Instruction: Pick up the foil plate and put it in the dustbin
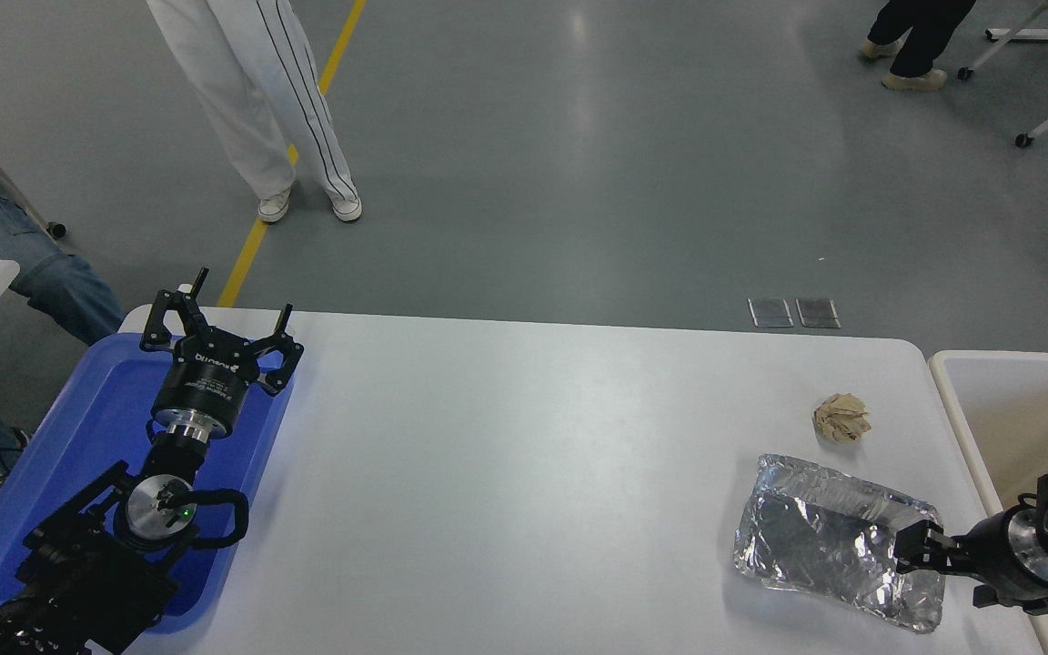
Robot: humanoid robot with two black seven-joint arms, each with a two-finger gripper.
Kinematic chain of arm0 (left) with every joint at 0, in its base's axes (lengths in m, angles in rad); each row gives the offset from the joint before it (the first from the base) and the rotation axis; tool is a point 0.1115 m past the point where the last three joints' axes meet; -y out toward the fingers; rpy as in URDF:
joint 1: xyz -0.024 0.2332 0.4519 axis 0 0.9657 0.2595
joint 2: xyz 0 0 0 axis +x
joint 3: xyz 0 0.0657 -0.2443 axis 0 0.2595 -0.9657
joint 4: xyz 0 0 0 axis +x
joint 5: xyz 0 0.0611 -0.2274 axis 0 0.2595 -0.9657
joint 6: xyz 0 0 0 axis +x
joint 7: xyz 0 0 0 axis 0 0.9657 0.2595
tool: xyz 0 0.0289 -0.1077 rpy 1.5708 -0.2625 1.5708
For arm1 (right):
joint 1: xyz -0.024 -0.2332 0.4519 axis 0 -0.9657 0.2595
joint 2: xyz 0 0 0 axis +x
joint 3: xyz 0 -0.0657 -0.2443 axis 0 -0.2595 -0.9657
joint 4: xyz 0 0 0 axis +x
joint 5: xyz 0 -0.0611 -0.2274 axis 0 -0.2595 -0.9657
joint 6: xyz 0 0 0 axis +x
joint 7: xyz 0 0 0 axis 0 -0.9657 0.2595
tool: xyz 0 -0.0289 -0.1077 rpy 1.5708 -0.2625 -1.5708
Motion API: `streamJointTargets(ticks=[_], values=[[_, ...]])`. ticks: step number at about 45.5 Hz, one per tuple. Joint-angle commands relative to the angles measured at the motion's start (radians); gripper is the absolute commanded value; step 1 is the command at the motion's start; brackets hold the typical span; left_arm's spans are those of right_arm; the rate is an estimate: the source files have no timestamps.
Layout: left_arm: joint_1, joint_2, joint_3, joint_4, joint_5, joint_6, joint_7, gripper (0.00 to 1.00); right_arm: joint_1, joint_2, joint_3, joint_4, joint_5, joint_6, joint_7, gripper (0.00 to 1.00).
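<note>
The foil plate (838,541) is shown lying flat near the right end of the white table (524,473), just this side of a small paper ball (841,418). The right gripper (915,549) is seen at the plate's right rim, reaching in from the side of the dustbin (1015,391), which stands just beyond the table's right edge. The fingers are still spread, not yet pinched on the rim. For a sound grasp, the raised rim is best taken between the fingers and closed on gently, since thin foil is judged likely to crumple or slip. The left gripper (219,314) is held parked with fingers spread above a blue tray (51,473). The fingertips at the rim stand out against the glare of the foil, and the dustbin is cut off by the frame.
</note>
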Motion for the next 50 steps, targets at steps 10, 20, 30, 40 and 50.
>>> streamJointTargets(ticks=[10,20,30,40,50], values=[[0.000,0.000,0.000,0.000,0.000,-0.001,0.000,1.00,-0.044,0.003,0.065,-0.002,0.009,0.007,-0.001,0.29],[0.000,0.000,0.000,0.000,0.000,-0.001,0.000,1.00,-0.044,-0.004,0.071,0.007,0.101,0.041,-0.001,0.00],[0.000,0.000,-0.002,0.001,0.000,-0.001,0.000,1.00,-0.044,-0.018,0.071,0.007,0.150,0.069,-0.003,0.00],[0.000,0.000,0.000,0.001,0.000,-0.001,0.000,1.00,-0.032,-0.038,0.070,0.012,0.149,0.085,-0.003,0.00],[0.000,0.000,-0.002,0.001,0.000,-0.001,0.000,1.00,0.036,-0.072,0.037,0.010,0.114,0.234,-0.009,0.00]])
